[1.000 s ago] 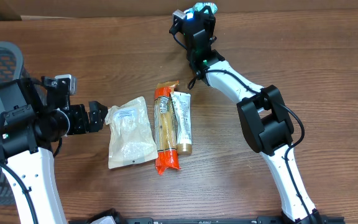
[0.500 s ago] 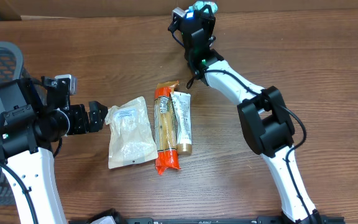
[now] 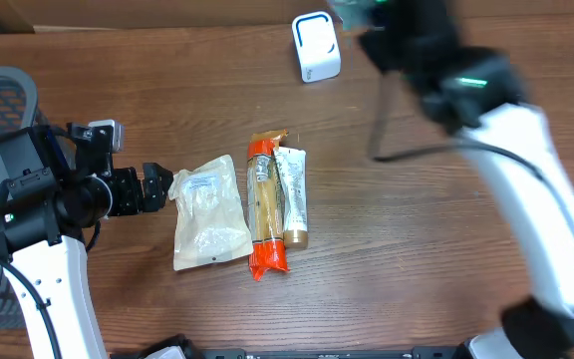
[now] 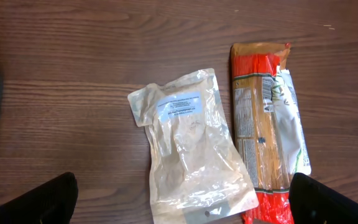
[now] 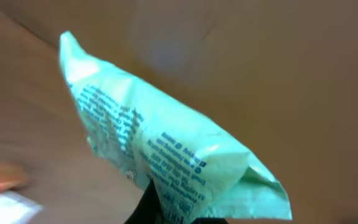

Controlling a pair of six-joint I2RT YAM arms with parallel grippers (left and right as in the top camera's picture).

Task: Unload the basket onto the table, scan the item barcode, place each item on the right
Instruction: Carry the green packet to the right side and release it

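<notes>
Right wrist: right pincer (image 5: 166, 210) is clamping shut on the lower edge of the green packet (image 5: 166, 149), which is filling mid-frame, lifted clear of the table. The packet is showing as thin, glossy, crinkled film with a crimped, pointed end and fine dark print; no barcode is showing on this face.

Overhead: right arm (image 3: 531, 170) is blurring across the upper right, near the scanner (image 3: 316, 47), a small white rounded box at top centre.

Progress, as judged: pickup is looking done; presenting the code to the scanner is looking done.

Left pincer (image 3: 159, 186) is standing wide apart, gripping nothing, at frame left beside a clear pouch (image 3: 210, 211), soft, wrinkled and labelled. An orange packet (image 3: 265, 204), long and stiff, and a white tube (image 3: 292, 194) are lying side by side at centre on the wood-grain table (image 3: 397, 269).
</notes>
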